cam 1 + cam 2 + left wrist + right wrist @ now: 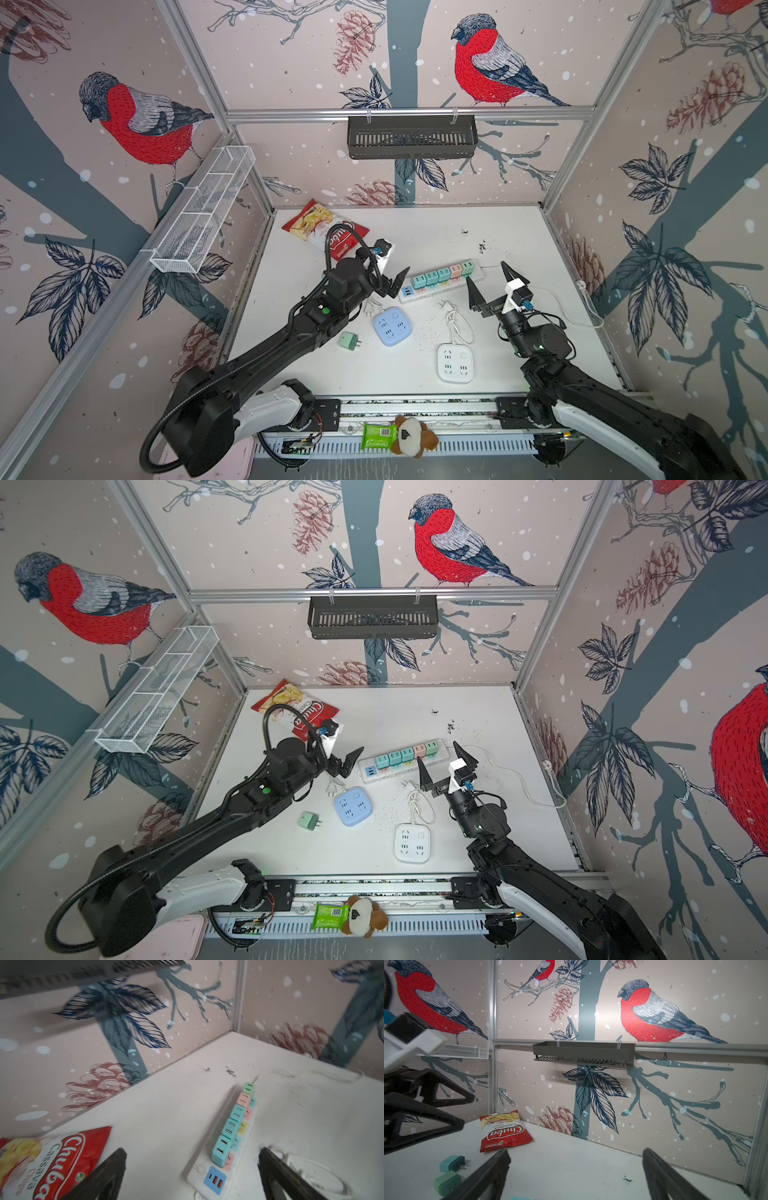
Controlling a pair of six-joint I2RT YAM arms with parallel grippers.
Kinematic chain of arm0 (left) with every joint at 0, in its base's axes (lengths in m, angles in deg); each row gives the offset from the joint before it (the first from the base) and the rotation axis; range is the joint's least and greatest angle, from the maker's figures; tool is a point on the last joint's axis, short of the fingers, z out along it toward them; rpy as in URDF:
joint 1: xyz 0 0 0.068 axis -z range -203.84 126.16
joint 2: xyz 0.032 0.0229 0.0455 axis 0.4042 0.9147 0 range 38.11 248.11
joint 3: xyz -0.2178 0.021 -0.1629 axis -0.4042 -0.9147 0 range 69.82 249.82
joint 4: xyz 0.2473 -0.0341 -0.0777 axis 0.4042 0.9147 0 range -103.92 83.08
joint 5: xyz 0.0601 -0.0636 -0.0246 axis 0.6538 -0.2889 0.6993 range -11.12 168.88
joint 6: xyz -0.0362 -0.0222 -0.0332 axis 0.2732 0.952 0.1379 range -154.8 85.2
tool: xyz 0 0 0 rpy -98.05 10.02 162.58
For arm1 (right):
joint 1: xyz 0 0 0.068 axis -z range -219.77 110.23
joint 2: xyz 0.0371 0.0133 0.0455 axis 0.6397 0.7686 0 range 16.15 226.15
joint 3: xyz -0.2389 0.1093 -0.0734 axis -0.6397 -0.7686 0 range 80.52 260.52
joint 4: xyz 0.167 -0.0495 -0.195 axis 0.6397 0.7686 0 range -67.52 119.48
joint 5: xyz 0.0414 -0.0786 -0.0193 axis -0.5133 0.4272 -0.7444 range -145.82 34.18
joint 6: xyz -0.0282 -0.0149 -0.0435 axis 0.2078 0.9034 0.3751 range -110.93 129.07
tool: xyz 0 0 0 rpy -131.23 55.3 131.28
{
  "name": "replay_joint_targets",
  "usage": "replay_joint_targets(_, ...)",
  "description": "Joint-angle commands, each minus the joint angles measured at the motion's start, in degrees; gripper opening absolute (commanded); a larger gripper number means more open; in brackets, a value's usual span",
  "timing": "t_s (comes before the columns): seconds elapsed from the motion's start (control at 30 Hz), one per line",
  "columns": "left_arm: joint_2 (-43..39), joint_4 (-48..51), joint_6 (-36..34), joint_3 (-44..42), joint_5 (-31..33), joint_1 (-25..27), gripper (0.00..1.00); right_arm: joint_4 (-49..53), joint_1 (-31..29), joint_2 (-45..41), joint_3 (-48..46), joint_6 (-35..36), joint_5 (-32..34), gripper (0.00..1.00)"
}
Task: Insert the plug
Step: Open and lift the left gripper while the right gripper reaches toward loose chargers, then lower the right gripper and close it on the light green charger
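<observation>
The flat white worktop [415,232] carries all items. The left hand [397,282] hangs over the left end of the long white power strip [436,287]. Its jaws are spread wide and hold nothing, and in the left wrist view one finger shows on each side of that end. The right hand [486,271] is raised at the strip's right end, with its jaws also spread wide and holding nothing.

The strip lies across the middle of the worktop, with its right end farther away than its left. A red crinkled chips bag [324,226] lies at the far left. A white square socket block [455,361] sits near the front, right of centre. A pale blue square socket block [390,326] sits to its left, slightly farther back.

A row of teal, pink and green plug cubes [230,1128] stands seated in the strip. One loose green plug [347,341] lies on the worktop just left of the blue block, beside the left arm. Its prongs point right and no hand touches it.
</observation>
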Motion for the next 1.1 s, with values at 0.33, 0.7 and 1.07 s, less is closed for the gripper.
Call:
replay_joint_targets(0.33,-12.8,-3.8,23.7,-1.1,30.3,-0.7,0.98,26.7,0.6,20.0,23.3,-15.6,0.4,0.93)
replay_joint_targets(0.7,-19.3,-1.1,23.2,-4.2,34.7,-1.6,0.98,35.8,-12.4,37.8,37.9,-17.4,0.5,0.69)
replay_joint_targets(1.07,-26.9,10.5,37.7,-5.9,36.0,-10.5,0.98,45.4,-16.5,60.3,57.9,-14.1,-12.3,0.67)
